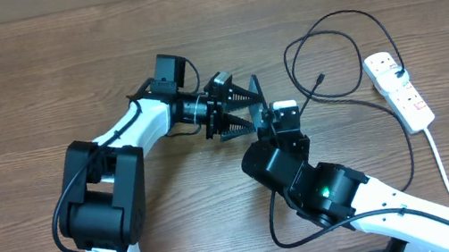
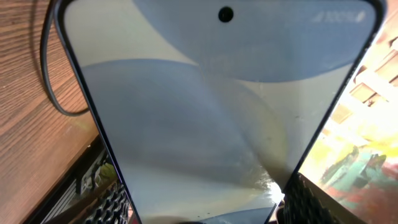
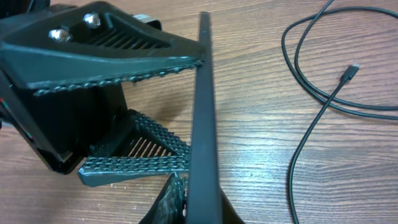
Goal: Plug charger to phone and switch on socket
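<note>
The phone [image 1: 254, 94] stands on its edge above the table middle, held in my left gripper. Its blue-white screen fills the left wrist view [image 2: 205, 112], and it shows edge-on in the right wrist view [image 3: 204, 93]. My left gripper [image 1: 247, 109] is shut on the phone's sides [image 2: 208, 202]. My right gripper [image 1: 265, 121] is closing on the phone's lower end [image 3: 202, 199]. The charger cable [image 1: 328, 37] lies looped on the table to the right, its connector tip [image 1: 322, 79] free [image 3: 351, 71]. Its plug sits in the socket strip [image 1: 399, 89] at the far right.
The strip's white cord [image 1: 444, 172] runs toward the front right edge. A loop of black cable [image 2: 50, 81] lies on the wood left of the phone in the left wrist view. The right arm's own black cable [image 1: 281, 225] hangs near its base.
</note>
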